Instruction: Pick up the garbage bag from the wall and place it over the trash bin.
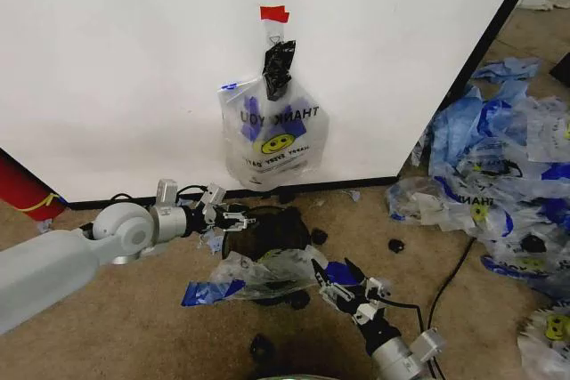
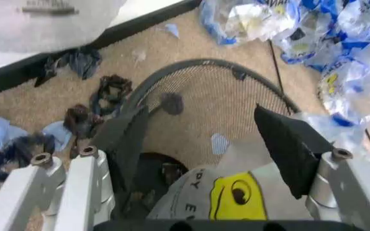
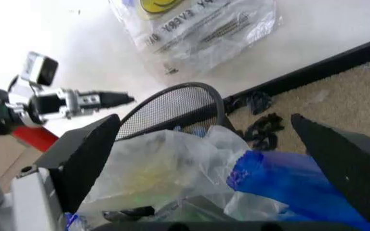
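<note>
Head view: garbage bag (image 1: 258,275) draped half across trash bin (image 1: 267,230) on carpet below wall (image 1: 134,60), left claw (image 1: 233,217) released at far rim, right claw (image 1: 343,291) released around blue handle; best spread wide, then tug evenly over mesh rim.

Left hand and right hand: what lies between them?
In the head view, the bin and a bag draped over it lie between left hand and right hand.

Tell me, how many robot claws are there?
2. The left gripper is by the trash bin; the right gripper is at the garbage bag draped over it.
</note>
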Motion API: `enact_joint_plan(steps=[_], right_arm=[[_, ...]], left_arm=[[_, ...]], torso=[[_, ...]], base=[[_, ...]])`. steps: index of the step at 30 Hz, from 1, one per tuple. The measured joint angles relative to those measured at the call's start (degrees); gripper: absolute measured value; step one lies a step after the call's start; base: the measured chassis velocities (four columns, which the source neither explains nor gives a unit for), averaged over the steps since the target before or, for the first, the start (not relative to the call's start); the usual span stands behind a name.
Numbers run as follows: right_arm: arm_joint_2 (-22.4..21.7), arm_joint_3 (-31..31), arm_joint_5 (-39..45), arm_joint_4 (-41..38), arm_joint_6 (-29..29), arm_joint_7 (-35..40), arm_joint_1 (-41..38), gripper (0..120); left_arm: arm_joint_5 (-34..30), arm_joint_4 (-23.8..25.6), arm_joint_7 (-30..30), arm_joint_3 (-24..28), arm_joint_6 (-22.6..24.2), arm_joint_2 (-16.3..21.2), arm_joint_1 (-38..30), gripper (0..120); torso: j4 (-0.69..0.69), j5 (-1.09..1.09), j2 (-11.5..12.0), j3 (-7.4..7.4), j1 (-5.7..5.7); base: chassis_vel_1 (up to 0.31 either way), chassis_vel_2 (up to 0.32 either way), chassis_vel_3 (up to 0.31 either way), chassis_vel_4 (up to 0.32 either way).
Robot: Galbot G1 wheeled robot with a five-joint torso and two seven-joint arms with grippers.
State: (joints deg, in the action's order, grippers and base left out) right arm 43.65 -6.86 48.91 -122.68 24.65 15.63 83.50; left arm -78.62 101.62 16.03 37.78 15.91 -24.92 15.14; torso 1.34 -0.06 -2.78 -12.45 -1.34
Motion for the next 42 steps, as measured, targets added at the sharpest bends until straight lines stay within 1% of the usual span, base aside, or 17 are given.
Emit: enact_joint_plan(steps=[5,6,8,12,15,17,21,25,29,32,34,37,39,40,42], right_arm=[[0.4,0.5,-0.7,-0.3,0.1,-0.1,0.7,98],[0.4,0.5,-0.7,-0.3,0.1,-0.1,0.7,98],[0.6,0.7,-1.1,-0.3,0.3,-0.3,1.2,98],[0.8,1.0,-1.5,-0.1,0.7,-0.6,1.6,98],[0.7,1.1,-1.5,0.0,0.8,-0.7,1.6,97],[0.6,1.1,-1.5,0.2,0.8,-0.7,1.3,97],[0.8,0.8,-1.4,0.2,0.8,-0.7,0.7,97],[0.8,0.6,-1.3,0.3,0.8,-0.7,0.3,97],[0.8,0.6,-1.3,0.3,0.8,-0.8,0.4,97],[0.7,0.6,-1.4,0.5,0.9,-0.9,0.4,97],[0.7,0.7,-1.4,0.5,1.0,-0.9,0.5,97],[0.7,0.9,-1.4,0.5,1.1,-1.0,0.5,97],[0.8,1.0,-1.4,0.5,1.1,-1.0,0.5,96],[0.8,1.0,-1.4,0.5,1.1,-1.0,0.5,96],[0.9,1.0,-1.4,0.5,1.1,-1.0,0.5,96]], left_arm=[[1.2,-2.8,2.3,3.6,-0.7,-1.0,-2.6,66],[1.2,-2.8,2.3,3.6,-0.7,-1.0,-2.6,66],[1.8,-4.5,3.1,4.6,-1.2,-1.5,-3.4,66],[3.3,-6.9,4.4,4.9,-2.6,-1.9,-3.8,66],[3.2,-6.7,4.5,4.2,-2.8,-1.8,-3.8,66],[3.1,-6.5,4.2,4.0,-3.0,-1.7,-3.7,66],[3.3,-6.2,3.4,3.7,-3.5,-1.9,-3.0,66],[3.3,-5.3,2.8,3.1,-3.6,-1.9,-2.3,66],[3.5,-6.1,2.8,3.0,-3.9,-2.3,-2.2,66],[4.1,-7.9,2.8,3.1,-4.1,-3.1,-1.8,66],[4.3,-8.4,2.9,3.2,-4.1,-3.4,-1.6,66],[4.5,-8.9,2.9,3.5,-4.1,-3.8,-1.3,66],[4.6,-9.5,2.9,4.1,-4.1,-4.1,-1.4,66],[4.7,-9.7,2.9,4.3,-4.1,-4.2,-1.5,66],[4.7,-10.3,2.9,4.8,-4.1,-4.5,-1.8,60]], torso=[[0.01,0.01,0.0,0.00,0.00],[0.01,0.01,0.0,0.00,0.00],[0.03,0.01,0.0,0.00,0.00],[0.01,0.01,0.0,0.00,0.00],[0.02,-0.01,0.0,0.00,0.00],[0.01,0.04,0.0,0.00,0.00],[0.02,-0.02,0.0,0.00,0.00],[0.01,0.01,0.0,0.00,0.00],[0.01,0.02,0.0,0.00,0.00],[0.02,-0.01,0.0,0.00,0.00],[0.01,0.02,0.0,0.00,0.00],[0.02,-0.01,0.0,0.00,0.00],[0.01,0.01,0.0,0.00,0.00],[0.01,0.01,0.0,0.00,0.00],[0.02,0.00,0.0,0.00,0.00]], base=[[0.000,0.000,0.000,0.000],[0.000,0.000,0.000,0.000],[0.000,0.000,0.000,0.000],[0.000,0.000,0.000,0.000],[0.000,0.000,0.000,0.000],[0.000,0.000,0.000,0.000],[0.000,0.000,0.000,0.000],[0.000,0.000,0.000,0.000],[0.000,0.000,0.000,0.000],[0.000,0.000,0.000,0.000],[0.000,0.000,0.000,0.000],[0.000,0.000,0.000,0.000],[0.000,0.000,0.000,0.000],[0.000,0.000,0.000,0.000],[0.000,0.000,0.000,0.000]])
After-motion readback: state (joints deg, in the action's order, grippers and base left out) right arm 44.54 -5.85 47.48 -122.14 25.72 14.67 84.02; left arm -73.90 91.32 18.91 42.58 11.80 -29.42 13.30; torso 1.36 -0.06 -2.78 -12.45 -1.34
